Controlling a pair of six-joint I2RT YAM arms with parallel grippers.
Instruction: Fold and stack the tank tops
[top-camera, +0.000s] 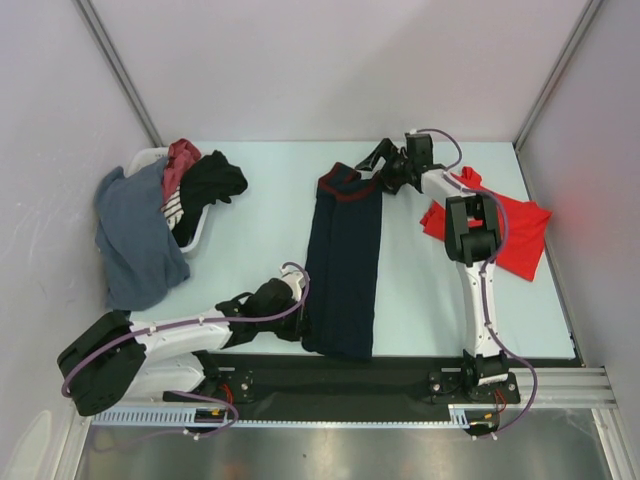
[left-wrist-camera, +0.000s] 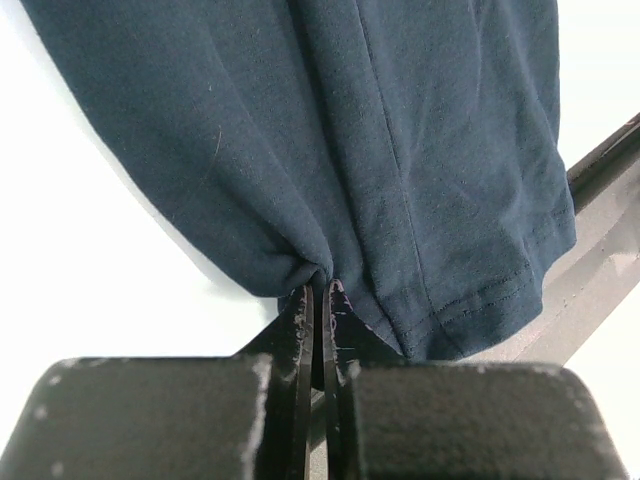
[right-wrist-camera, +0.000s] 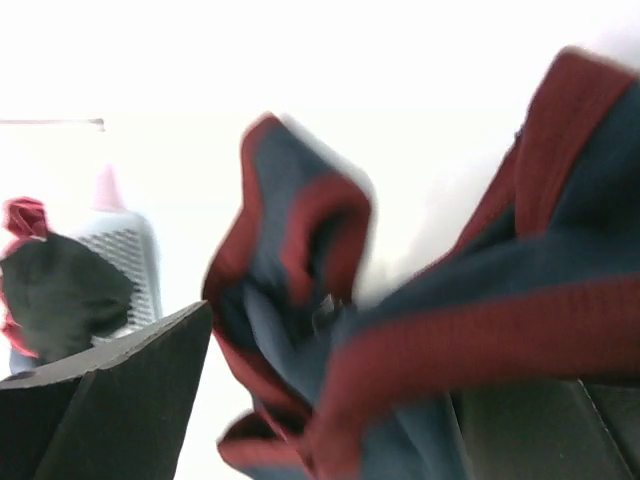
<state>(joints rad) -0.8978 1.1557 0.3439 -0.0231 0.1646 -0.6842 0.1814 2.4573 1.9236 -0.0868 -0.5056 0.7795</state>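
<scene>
Dark navy maroon-trimmed cloth tank top (top-camera: 343, 265): hem is pinched by the left hand (left-wrist-camera: 322, 290); right hand (top-camera: 378, 170) is spread at the neckline.

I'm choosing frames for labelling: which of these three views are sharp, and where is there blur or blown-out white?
Top external: sharp, evenly lit, a red glow on the right wall near the red tank top. Left wrist: the navy tank top is crisp to its hem stitching, the table washed out white. Right wrist: maroon trim smeared by blur, background blown out.
</scene>
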